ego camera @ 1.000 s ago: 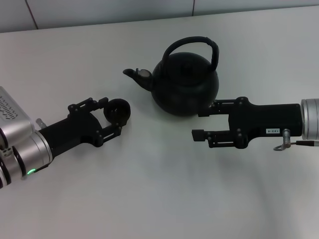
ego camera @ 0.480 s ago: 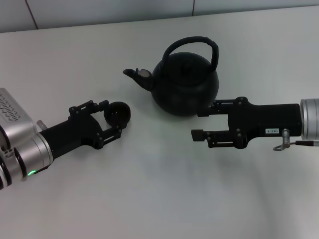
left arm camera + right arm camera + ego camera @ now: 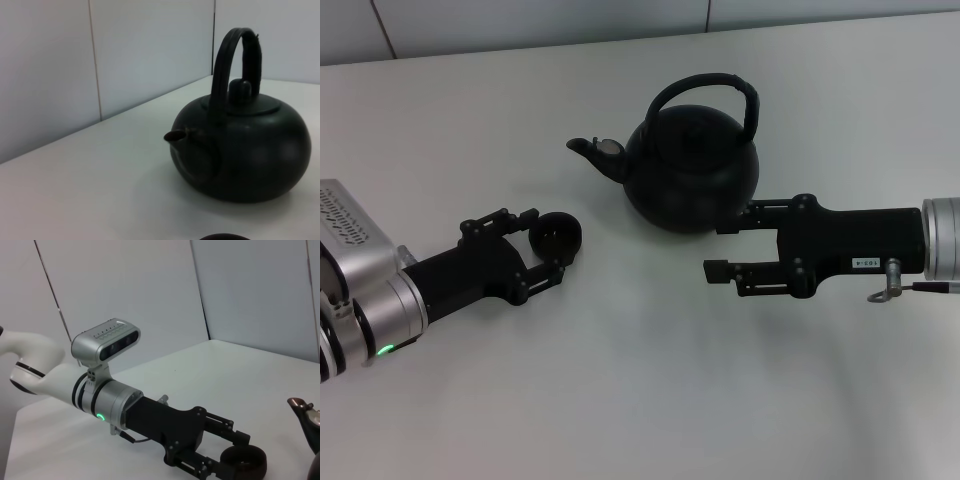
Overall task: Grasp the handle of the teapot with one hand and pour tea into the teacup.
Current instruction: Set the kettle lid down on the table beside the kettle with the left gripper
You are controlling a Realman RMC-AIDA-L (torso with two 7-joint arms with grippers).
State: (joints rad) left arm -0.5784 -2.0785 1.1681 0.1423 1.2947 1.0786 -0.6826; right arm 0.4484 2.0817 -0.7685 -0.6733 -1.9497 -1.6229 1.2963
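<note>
The matte-black teapot (image 3: 692,165) stands upright on the white table, spout (image 3: 592,150) pointing to my left, with its arched handle (image 3: 705,85) free above it. It also shows in the left wrist view (image 3: 245,150). The small black teacup (image 3: 557,235) sits between the fingers of my left gripper (image 3: 542,243), left of and nearer than the teapot. The right wrist view shows the teacup (image 3: 243,463) held the same way. My right gripper (image 3: 720,248) is open and empty beside the teapot's near right base. No tea is visible.
The white table (image 3: 640,380) stretches around both arms. A pale panelled wall (image 3: 520,20) runs along its far edge. The teapot's spout (image 3: 305,410) shows at the edge of the right wrist view.
My left gripper has come down a little, and the teacup has moved with it. The right arm and the teapot have not moved.
</note>
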